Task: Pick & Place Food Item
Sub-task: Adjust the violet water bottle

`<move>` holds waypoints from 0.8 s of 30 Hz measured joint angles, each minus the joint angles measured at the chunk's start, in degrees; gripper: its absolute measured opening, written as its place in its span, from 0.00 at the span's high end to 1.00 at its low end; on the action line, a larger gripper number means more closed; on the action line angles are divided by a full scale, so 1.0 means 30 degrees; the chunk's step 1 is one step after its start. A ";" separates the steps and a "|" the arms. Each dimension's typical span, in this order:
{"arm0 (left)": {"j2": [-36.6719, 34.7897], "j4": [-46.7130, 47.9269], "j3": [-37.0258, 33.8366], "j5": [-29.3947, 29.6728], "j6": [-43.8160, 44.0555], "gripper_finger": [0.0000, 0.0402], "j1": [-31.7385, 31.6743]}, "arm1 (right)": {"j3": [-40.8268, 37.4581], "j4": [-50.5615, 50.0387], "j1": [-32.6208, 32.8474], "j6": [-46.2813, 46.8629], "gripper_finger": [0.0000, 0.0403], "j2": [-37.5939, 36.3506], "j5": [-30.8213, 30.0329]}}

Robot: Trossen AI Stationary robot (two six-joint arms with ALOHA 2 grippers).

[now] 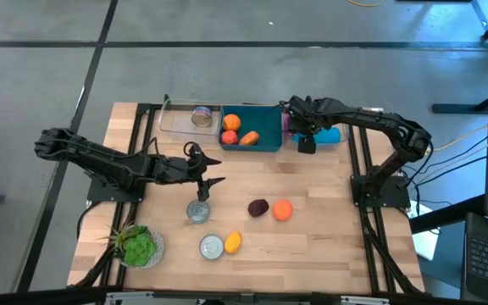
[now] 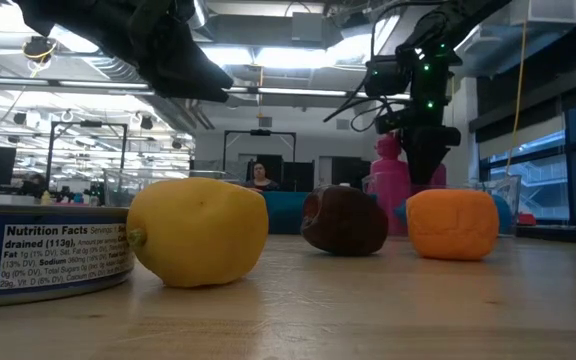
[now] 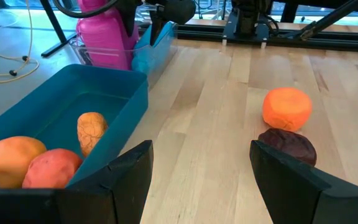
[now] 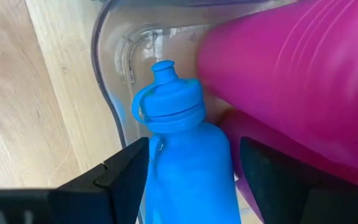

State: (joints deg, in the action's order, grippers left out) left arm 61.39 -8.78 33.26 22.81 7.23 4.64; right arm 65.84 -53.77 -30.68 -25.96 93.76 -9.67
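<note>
While hovering well above the wooden table [image 3: 216, 81] as the left gripper [image 3: 201, 152], stands with fingers spread apart and nothing between them. Faces only bare wood in the gap.

Just ahead of one finger, on the side away from the teal bin [image 3: 114, 99]: dark wrinkled food piece [image 3: 288, 146], lying on the table and not yet touched. A little beyond that, farther from the fingertips: orange food piece [image 3: 286, 107], rounded with slightly flattened sides. The two do not touch. Beside the other finger, close alongside: the bin's wall, with three pieces already lying inside.

Likely small and light, both of them, so no trouble lifting. Probably somewhat soft too, judging by the matte, lumpy surfaces; best closed on gently, not crushed. Wrinkled skin on the dark piece should give the pads some bite. Smoother and rounder on the orange one, so more apt to squirt out if pinched off centre. Best taken from above across the widest middle, fingers straddling evenly, after shifting sideways away from the bin so that the piece sits between the tips. Worth watching the neighbour while closing, to avoid nudging it.

Far off across the table, the right gripper [image 4: 193, 146] waits with fingers apart on either side of a blue bottle [image 4: 188, 180], beside a pink bottle [image 4: 291, 81].
</note>
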 joint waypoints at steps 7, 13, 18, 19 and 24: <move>0.0000 0.0000 0.0000 0.0000 -0.0018 0.35 0.0000 | -0.0007 0.0120 0.0006 -0.0028 0.38 0.0000 0.0000; 0.0000 0.0000 0.0000 0.0000 -0.0018 0.35 0.0000 | -0.0007 0.0122 0.0007 -0.0089 0.38 0.0000 0.0000; 0.0000 0.0000 0.0000 0.0000 -0.0016 0.35 0.0000 | -0.0001 0.0143 0.0007 -0.0115 0.38 0.0089 0.0004; 0.0000 0.0000 0.0000 -0.0001 -0.0018 0.35 0.0001 | 0.0000 0.0156 0.0007 -0.0067 0.38 0.0155 -0.0026; 0.0000 0.0000 0.0000 -0.0116 -0.0031 0.35 0.0000 | 0.0000 0.0221 0.0128 0.0057 0.38 0.0210 -0.0785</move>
State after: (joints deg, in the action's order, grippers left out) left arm 61.39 -8.78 33.26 22.46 7.14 4.64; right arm 65.84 -53.11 -30.29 -25.78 94.38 -12.03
